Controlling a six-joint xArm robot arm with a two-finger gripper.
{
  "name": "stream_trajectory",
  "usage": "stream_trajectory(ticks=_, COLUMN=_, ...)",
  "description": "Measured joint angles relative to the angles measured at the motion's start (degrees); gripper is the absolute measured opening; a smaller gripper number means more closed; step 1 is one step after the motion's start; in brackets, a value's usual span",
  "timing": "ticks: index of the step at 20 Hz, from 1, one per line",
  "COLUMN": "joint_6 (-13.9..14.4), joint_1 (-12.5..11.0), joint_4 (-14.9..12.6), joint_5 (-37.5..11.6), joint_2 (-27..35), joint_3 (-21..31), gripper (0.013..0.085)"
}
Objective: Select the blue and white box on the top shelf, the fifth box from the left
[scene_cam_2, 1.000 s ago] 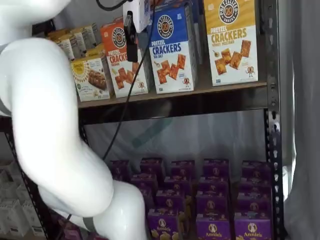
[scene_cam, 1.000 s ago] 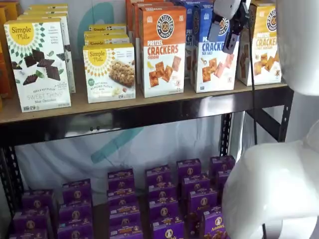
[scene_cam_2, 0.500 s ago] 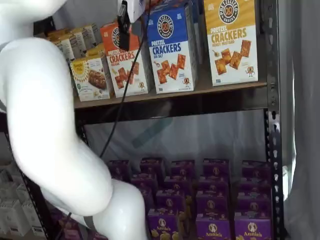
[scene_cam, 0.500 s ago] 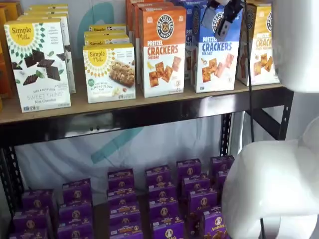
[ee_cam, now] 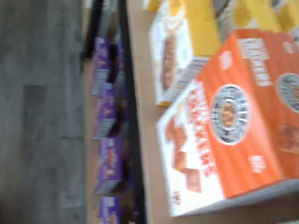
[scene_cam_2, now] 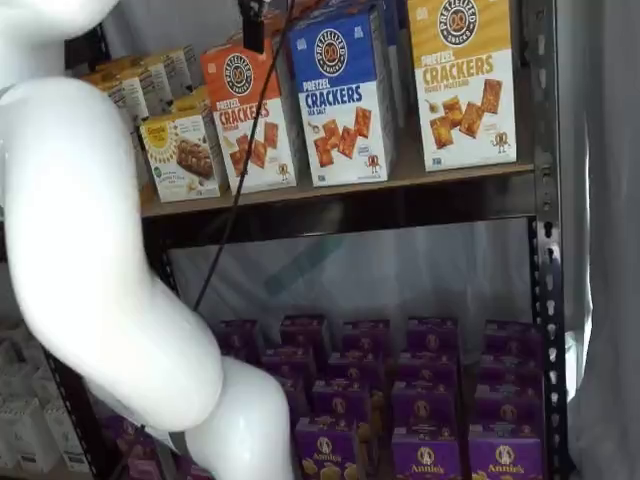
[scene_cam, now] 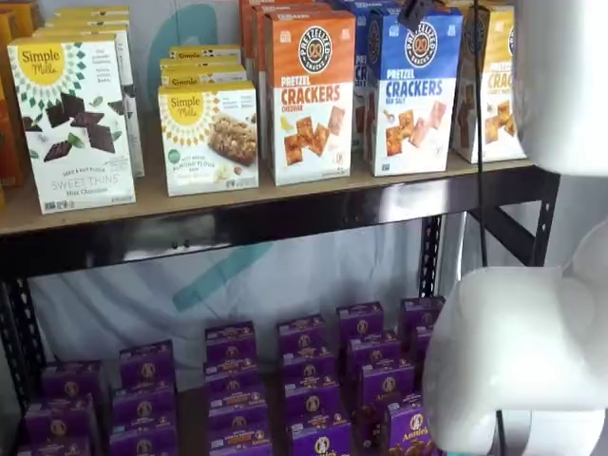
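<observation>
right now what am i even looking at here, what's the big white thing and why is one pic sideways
The big white shape is a robot arm standing between the cameras and a store shelf. Two pictures come from fixed cameras facing the shelves. The sideways, blurry one comes from a camera on the arm's wrist.

The top shelf holds cracker boxes: the blue and white box it should pick, an orange-topped box beside it, and others. Small purple boxes fill the lower level.

Only the tip of the claw shows, black at the top edge. It holds nothing, and I cannot tell whether it is open.
</observation>
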Motion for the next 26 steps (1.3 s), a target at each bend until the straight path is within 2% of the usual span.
stream_trajectory(ticks=3, joint_6=-0.5, joint_1=0.1, joint_4=-0.4, joint_5=-3.2, joint_2=1.0, joint_3=-0.7, gripper=0.085)
stream_trajectory(ticks=11, joint_6=-2.4, joint_1=1.0, joint_4=-4.5, joint_5=-6.6, joint_2=7.8, joint_3=-6.2, gripper=0.085)
stream_trajectory(ticks=19, joint_6=-3.9, joint_1=1.6, joint_4=-7.9, joint_5=-6.2, joint_2=13.7, joint_3=-10.4, gripper=0.085)
stream_trajectory(ticks=26, joint_6=-4.5, joint_1=2.0, joint_4=-10.4, joint_5=-3.8, joint_2=17.5, joint_3=-13.8, gripper=0.085)
